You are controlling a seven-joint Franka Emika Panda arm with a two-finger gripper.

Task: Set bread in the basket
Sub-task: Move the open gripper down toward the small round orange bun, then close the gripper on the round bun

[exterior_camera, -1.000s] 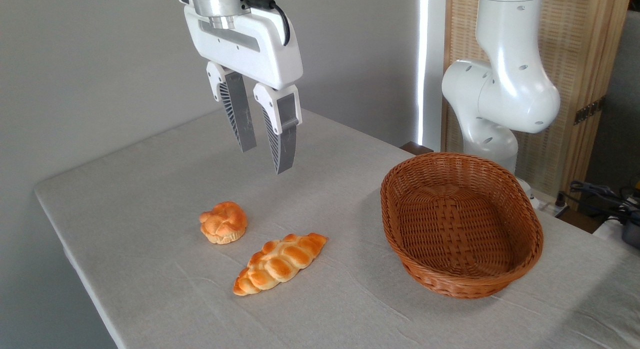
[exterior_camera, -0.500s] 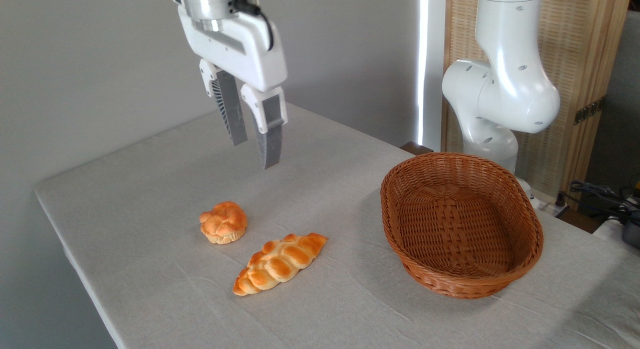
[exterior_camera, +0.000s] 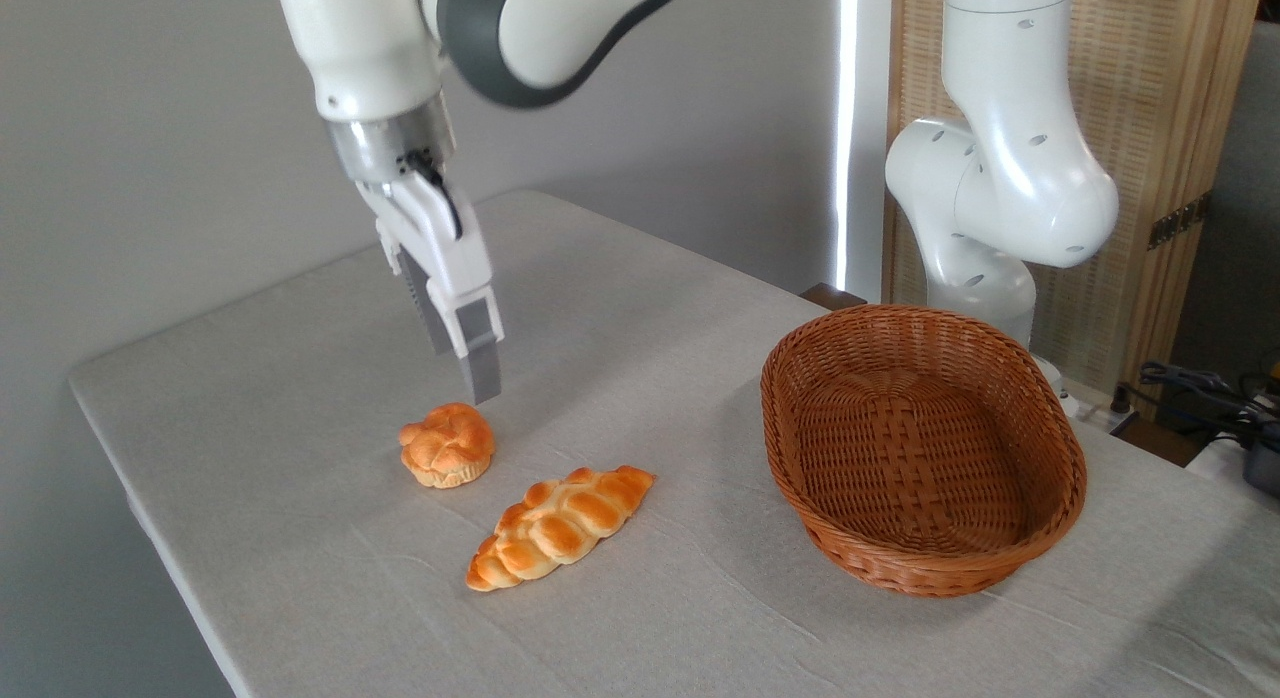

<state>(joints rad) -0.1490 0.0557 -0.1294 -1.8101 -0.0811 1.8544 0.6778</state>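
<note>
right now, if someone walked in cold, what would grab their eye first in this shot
Probably the white gripper hanging low just above the small round bun at the table's left. Next, the big reddish-brown wicker basket standing empty on the right. Between them lies a longer braided loaf on the pale tablecloth.
</note>
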